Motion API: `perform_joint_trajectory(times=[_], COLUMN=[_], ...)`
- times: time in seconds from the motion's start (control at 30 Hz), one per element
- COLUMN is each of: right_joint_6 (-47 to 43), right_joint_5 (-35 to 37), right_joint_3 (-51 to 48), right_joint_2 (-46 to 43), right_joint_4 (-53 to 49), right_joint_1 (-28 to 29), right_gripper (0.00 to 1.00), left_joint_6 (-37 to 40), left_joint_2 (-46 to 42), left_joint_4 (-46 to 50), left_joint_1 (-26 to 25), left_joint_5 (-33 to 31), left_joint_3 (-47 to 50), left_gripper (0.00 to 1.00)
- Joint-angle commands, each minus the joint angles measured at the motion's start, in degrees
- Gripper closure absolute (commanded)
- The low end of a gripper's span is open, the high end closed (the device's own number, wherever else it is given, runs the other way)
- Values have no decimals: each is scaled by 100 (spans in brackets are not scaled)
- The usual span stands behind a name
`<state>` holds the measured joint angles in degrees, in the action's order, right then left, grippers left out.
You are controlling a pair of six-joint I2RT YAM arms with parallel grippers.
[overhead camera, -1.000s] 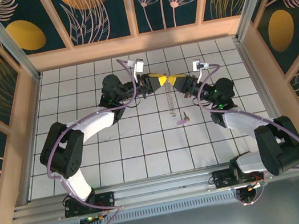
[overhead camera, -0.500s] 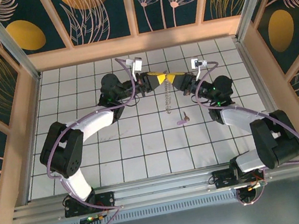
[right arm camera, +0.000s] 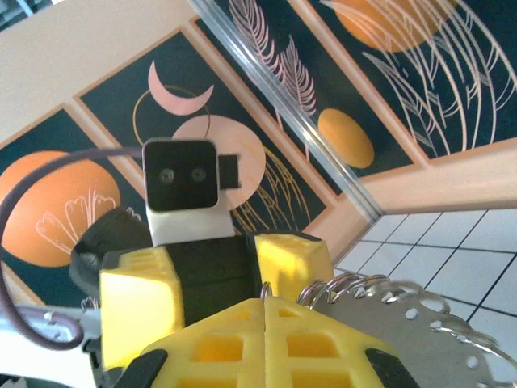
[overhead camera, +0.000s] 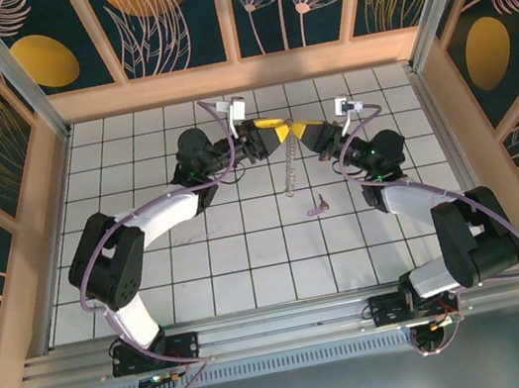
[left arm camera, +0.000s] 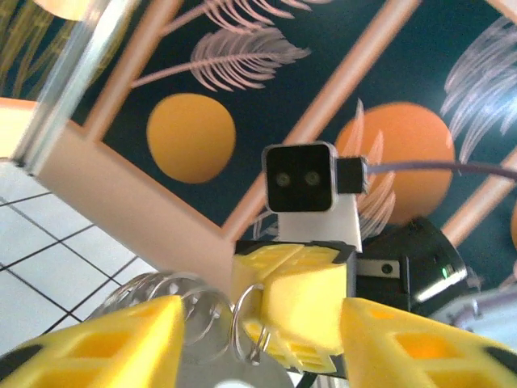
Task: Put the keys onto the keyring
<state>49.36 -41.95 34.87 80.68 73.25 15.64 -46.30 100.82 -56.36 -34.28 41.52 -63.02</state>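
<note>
Top view, left to right. The left gripper [overhead camera: 276,129], yellow two-finger, is raised over the far middle of the white tiled table [overhead camera: 136,176] and points at the other arm. Its fingers [left arm camera: 89,343] stand apart with nothing pinched between them, so it is open and holding nothing. In its own wrist view the gap frames the other arm's tips and the wire coils. Judged a release or a re-grip line-up at the handover point.

Next is the pale beige-grey coiled spring-wire keyring [overhead camera: 287,171]. Its top end is up where the two grippers meet, and the rest hangs as a flat grey disc edged with wire coils. Can't tell if the low end touches the table. Likely held up to leave a free edge for threading.

The right gripper [overhead camera: 301,132], yellow, sits tip to tip with the left one. In the right wrist view its fingers are pressed together with the seam closed, and the keyring [right arm camera: 388,299] comes out right beside the tips. It is clamped on the keyring's upper end and carries it alone.

The tiny mauve-pink metal key [overhead camera: 318,209] lies flat on the tiles below the right gripper. It is just right of the keyring's low end, apart from it, with neither gripper on it. Not on the ring yet, so the threading step is judged all to do.

Writing: none readable. The grey box cameras [left arm camera: 300,178] on the wrists show two lenses and no legible logo. The wall panels carry leaf and circle prints, no text.
</note>
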Motion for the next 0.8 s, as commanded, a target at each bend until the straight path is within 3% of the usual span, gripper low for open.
perform_joint_trajectory(times=[0.0,0.13,0.77], right_joint_6=[209,404,844], right_joint_5=[346,492,583], right_joint_3=[-16,36,366], right_joint_2=[-2,102,638], right_joint_4=[867,1213,1754], right_joint_1=[-76,-72,225], right_gripper=[100,100,100], left_joint_6=[-138,-297,-1121], left_joint_2=[-567,-739,188], left_joint_4=[-279,-363,-1322], left_joint_1=[-7,-8,-14], left_joint_5=[-1055,-1411,-708], left_joint_3=[300,484,132], left_gripper=[39,35,47])
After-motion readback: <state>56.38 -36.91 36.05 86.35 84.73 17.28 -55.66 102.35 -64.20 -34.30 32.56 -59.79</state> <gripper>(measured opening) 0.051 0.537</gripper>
